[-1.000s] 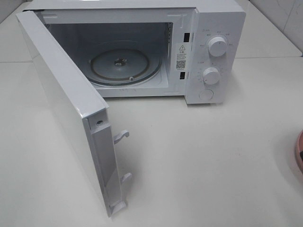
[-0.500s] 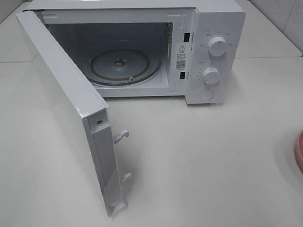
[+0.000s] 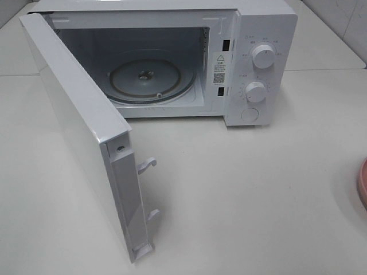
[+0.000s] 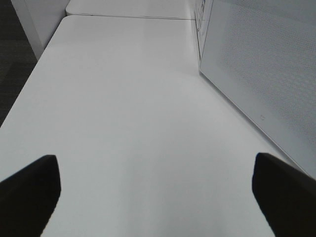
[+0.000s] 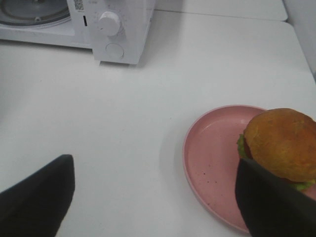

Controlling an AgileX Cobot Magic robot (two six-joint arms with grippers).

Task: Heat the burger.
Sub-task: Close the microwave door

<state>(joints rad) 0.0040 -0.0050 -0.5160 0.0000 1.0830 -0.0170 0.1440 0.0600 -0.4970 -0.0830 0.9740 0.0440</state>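
On the counter (image 3: 258, 189), microwave (image 3: 252, 63) door (image 3: 80, 132) swung wide, turntable (image 3: 150, 78) bare. Left tool (image 4: 153, 192) spread apart, holding nothing. Right tool (image 5: 158, 197) likewise apart; burger (image 5: 281, 145) sits on pink plate (image 5: 212, 158), apparently touching one finger.

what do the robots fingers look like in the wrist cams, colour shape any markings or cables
Only the finger ends show. On the left gripper the fingers are plain black with a matte finish and blunt, rounded ends, one at each lower corner of the view. The right gripper has matching black fingers. No markings, cables or pads are visible on them, and the overhead view shows neither arm.
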